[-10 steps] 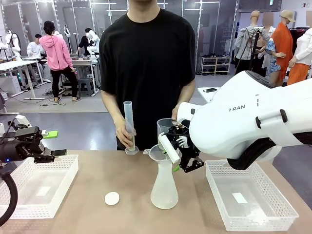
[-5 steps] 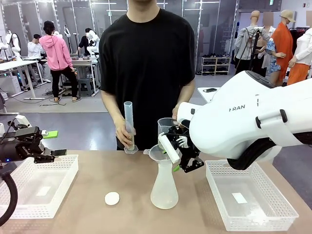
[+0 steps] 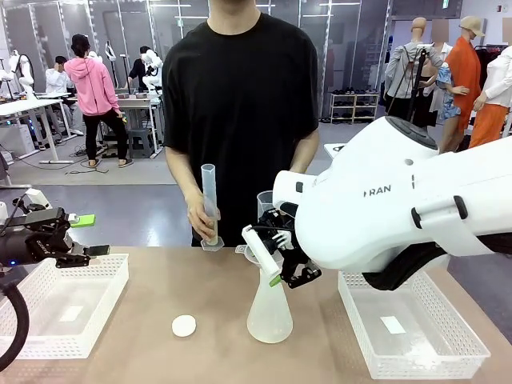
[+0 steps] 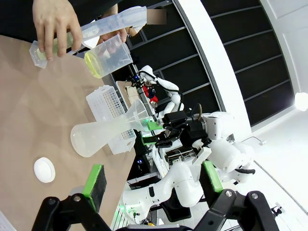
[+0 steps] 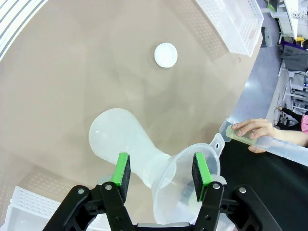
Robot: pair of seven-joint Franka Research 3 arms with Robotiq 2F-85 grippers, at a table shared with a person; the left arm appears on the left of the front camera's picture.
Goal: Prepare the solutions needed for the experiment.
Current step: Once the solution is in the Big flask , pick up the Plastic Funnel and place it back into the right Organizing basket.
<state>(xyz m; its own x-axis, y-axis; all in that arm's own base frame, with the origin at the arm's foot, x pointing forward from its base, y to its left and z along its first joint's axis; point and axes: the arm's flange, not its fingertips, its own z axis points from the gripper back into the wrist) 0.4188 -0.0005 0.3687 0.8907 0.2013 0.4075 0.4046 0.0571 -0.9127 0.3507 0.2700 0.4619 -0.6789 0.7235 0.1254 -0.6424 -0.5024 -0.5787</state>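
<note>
Since the earlier frame the right arm has swung toward the middle of the bench (image 3: 200, 288), and the person has raised the measuring cylinder (image 3: 210, 200) a little, so its base now hangs just clear of the top. The right claw (image 3: 286, 274) stands about half wide around the funnel (image 3: 253, 254) that sits in the neck of the conical flask (image 3: 270, 312). In the right wrist view one green pad lies at the funnel's rim and the other is off to its side. Whether the pads press on the funnel I cannot tell.

The left claw (image 4: 154, 180) is wide, with nothing between its pads, and hovers over the white basket (image 3: 112, 272) at the robot's left. The solutions (image 4: 97, 66) show as a shallow pale yellow-green layer in the bottom of the clear beaker (image 3: 265, 202), which the person holds upright behind the funnel. A pale greenish tint also shows near the base of the cylinder, held in the person's other hand (image 3: 198, 218).

A small white disc (image 3: 184, 326) lies on the bench near the flask, on its left. A second white basket (image 3: 360, 320) stands at the robot's right.
</note>
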